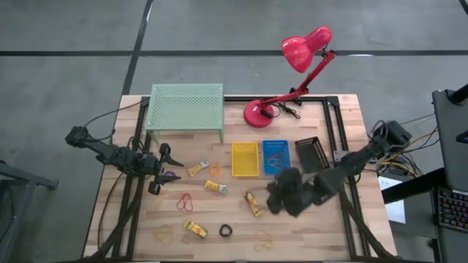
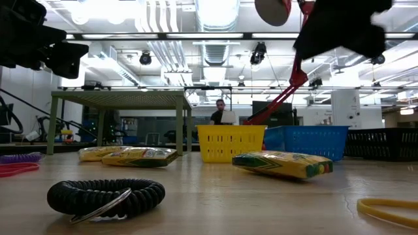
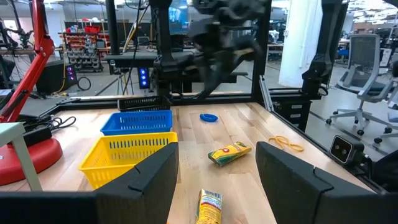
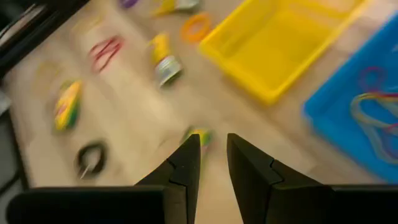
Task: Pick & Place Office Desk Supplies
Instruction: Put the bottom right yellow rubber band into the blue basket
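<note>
An approach to a pick is judged to be in hand. The right gripper (image 4: 213,163), fingers narrowly parted and empty, is held above a yellow packet (image 1: 254,204), which lies at its 9 o'clock. A descent and closure are required next. The left gripper (image 1: 161,168), spread, waits near the mesh shelf (image 1: 186,107).

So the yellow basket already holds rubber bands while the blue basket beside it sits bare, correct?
Reversed. In the high view the blue basket holds the rubber bands, and the yellow basket beside it shows nothing inside. The right wrist view agrees.
</note>
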Robot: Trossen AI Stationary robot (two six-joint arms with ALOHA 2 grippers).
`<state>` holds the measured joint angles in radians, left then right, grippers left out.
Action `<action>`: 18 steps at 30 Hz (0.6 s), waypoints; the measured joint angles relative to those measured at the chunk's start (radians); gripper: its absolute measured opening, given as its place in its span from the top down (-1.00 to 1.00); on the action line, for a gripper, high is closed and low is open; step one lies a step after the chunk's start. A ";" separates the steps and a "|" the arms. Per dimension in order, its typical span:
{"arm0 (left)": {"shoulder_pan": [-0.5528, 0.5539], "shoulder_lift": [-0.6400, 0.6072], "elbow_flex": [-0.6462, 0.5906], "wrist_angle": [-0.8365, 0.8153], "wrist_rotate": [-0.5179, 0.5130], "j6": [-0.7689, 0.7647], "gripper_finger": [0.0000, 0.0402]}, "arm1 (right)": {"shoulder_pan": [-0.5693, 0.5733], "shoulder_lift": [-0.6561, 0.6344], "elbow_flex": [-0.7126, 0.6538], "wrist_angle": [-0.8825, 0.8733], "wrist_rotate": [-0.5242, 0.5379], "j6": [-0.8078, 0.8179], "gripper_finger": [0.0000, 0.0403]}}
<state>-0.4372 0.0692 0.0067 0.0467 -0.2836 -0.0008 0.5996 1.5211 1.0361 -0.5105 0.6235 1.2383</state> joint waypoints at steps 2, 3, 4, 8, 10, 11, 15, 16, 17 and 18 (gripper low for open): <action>0.000 0.000 0.000 0.000 0.000 0.000 -0.09 | 0.044 0.042 0.042 -0.010 0.000 -0.008 0.62; 0.000 0.000 0.000 0.000 0.000 0.000 -0.09 | 0.062 0.065 0.061 -0.019 0.000 -0.011 0.62; 0.000 0.000 0.000 0.000 0.000 0.000 -0.09 | 0.080 0.089 0.083 -0.032 0.000 -0.011 0.62; 0.000 0.000 0.000 0.000 0.000 0.000 -0.09 | 0.132 0.196 0.179 -0.108 0.001 -0.011 0.63; 0.000 0.000 0.000 0.000 0.000 0.000 -0.09 | 0.148 0.252 0.227 -0.131 0.001 -0.010 0.63; 0.000 0.000 0.000 0.000 0.000 0.000 -0.09 | 0.156 0.280 0.249 -0.141 0.001 -0.010 0.62; 0.000 0.000 0.000 0.000 0.000 0.000 -0.09 | 0.182 0.385 0.355 -0.139 -0.013 -0.008 0.59; 0.000 0.000 0.000 0.000 0.000 0.000 -0.09 | 0.187 0.410 0.381 -0.140 -0.026 -0.007 0.59; 0.000 0.000 0.000 0.000 0.000 0.000 -0.09 | 0.192 0.437 0.406 -0.140 -0.042 -0.007 0.58; 0.000 0.000 0.000 0.000 0.000 0.000 -0.09 | 0.196 0.463 0.431 -0.141 -0.056 -0.007 0.58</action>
<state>-0.4373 0.0692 0.0067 0.0467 -0.2836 -0.0006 0.7955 1.9844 1.4667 -0.6517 0.5676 1.2311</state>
